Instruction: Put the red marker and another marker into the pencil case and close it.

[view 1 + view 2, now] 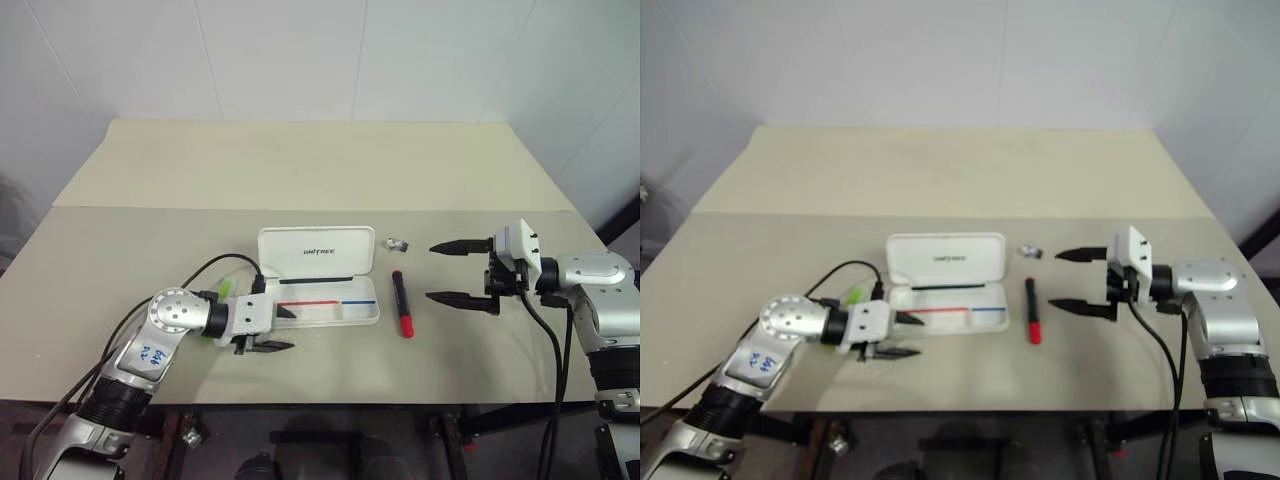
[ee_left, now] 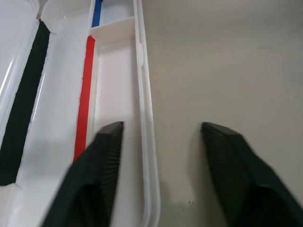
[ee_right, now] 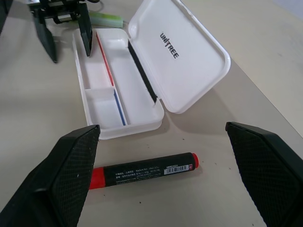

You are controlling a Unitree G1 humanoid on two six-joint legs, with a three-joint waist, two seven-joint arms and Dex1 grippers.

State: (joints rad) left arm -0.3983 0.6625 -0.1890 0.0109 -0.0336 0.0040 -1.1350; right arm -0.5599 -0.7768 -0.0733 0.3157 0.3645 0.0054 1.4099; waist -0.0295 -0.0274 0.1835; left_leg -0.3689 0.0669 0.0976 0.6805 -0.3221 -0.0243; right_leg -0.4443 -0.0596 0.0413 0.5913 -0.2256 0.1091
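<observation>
The white hard-plastic pencil case [image 1: 330, 300] lies open mid-table [image 1: 300, 170], lid flat behind the tray (red and blue stripes inside), dark "UNITREE" lettering on the lid. The black-barrelled red-capped marker [image 1: 402, 303] lies just right of it, white label print unreadable. The light green marker [image 3: 106, 19] lies at its left end. The left claw [image 1: 281, 329] is spread, straddling the tray's front wall; the right claw [image 1: 458, 272] is spread, empty.

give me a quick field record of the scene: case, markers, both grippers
pencil case: open, lid up, tray empty, on the table
red marker: lying on the table beside the case, on the right gripper's side
green marker: on the table by the case's other end, behind the left gripper
left gripper: open, one finger over the tray's end, holding nothing
right gripper: open, empty, facing the red marker
</observation>
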